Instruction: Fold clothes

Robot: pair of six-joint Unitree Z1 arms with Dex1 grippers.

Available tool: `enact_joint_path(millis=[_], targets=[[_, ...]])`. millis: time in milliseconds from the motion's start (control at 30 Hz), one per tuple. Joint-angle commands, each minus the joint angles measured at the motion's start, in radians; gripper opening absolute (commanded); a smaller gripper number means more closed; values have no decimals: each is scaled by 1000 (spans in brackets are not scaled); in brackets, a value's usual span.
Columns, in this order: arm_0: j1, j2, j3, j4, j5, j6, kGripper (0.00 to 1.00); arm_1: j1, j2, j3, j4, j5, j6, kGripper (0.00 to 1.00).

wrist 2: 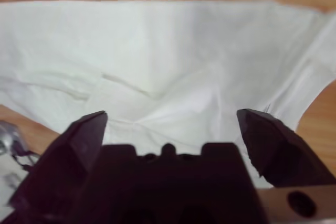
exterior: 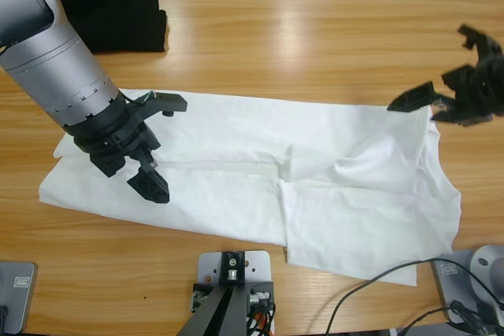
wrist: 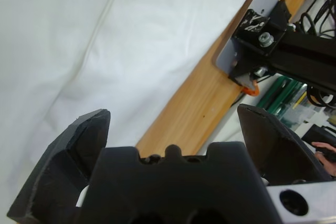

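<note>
Flat on the bench (exterior: 315,29), white T-shirt (exterior: 236,171); left tool (exterior: 153,147) and right tool (exterior: 437,104) both spread wide, empty.

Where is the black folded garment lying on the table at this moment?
In the high view, the black folded garment lies at the far left corner of the table, apart from the white T-shirt and partly behind the left arm.
</note>
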Motion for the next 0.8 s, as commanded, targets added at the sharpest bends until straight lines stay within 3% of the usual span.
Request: enact_joint_path(millis=[33,433,467,567,667,800], targets=[[3,-16,30,-12,-1,-13,950,-51,70,204,-197,93,153,1000],[3,-26,35,-11,-1,-15,954,-63,220,223,-258,93,183,989],[3,-26,35,-11,-1,-15,954,-63,226,232,-281,107,181,943],[3,-25,35,-11,0,-15,954,-63,222,255,-351,147,160,607],[3,-22,35,-12,-1,-15,954,-63,214,254,-361,192,142,477],[3,-18,36,-12,-1,-15,954,-63,210,256,-360,230,137,450]])
